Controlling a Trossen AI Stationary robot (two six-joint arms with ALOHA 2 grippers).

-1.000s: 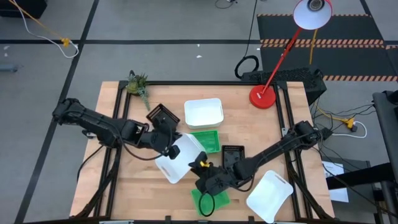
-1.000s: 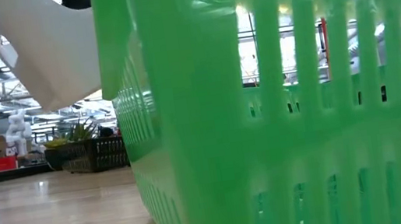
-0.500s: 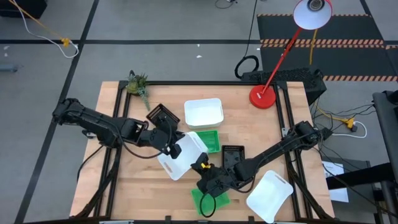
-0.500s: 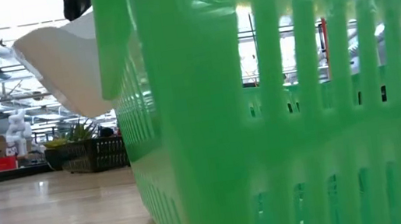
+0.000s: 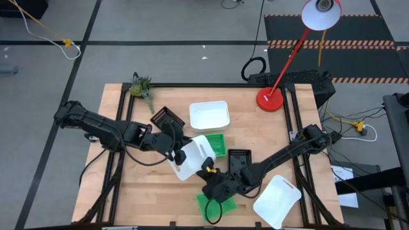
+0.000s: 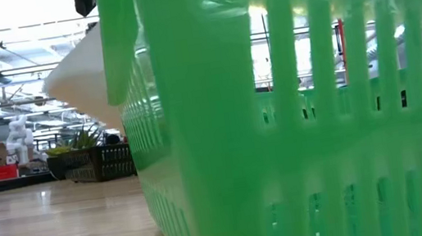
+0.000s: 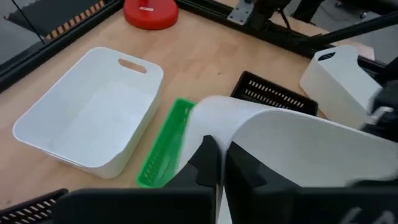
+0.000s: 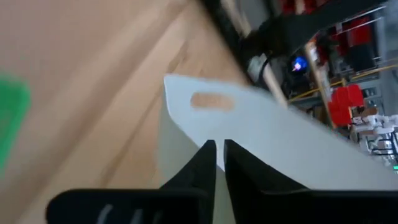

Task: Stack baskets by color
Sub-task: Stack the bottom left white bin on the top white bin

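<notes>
A white basket [image 5: 192, 156] hangs tilted above the table's middle, seen from low as a pale shape [image 6: 81, 78]. My left gripper [image 5: 174, 145] is shut on its left end and my right gripper [image 5: 206, 174] on its right end. A second white basket [image 5: 209, 115] rests on its base toward the far edge, and a third [image 5: 277, 201] lies at the near right. One green basket [image 5: 215, 144] lies beside the held one. Another green basket [image 5: 215, 207] stands at the near edge. Black baskets [image 5: 167, 119] [image 5: 239, 160] stand left and right of centre. My left gripper pinches the white basket's thin end wall [image 7: 221, 134] between its two fingers [image 7: 208, 165], slanting down from the table's left. The basket is lifted clear and tilted. My right gripper pinches the opposite end wall just below its handle slot [image 8: 217, 134], fingers [image 8: 200, 168] coming from the table's right, one on each face of the wall.
A red lamp base [image 5: 270, 99] stands at the far right, its arm reaching over the table edge. A small plant [image 5: 142, 86] lies at the far left corner. The near green basket [image 6: 303, 122] fills most of the low view. Bare wood shows at the near left.
My left gripper has turned a little and tipped the white basket. Its near corner has drawn back from the table's near edge, and the whole basket has shifted slightly toward the right arm. In the low view its handle end has swung out of sight.
</notes>
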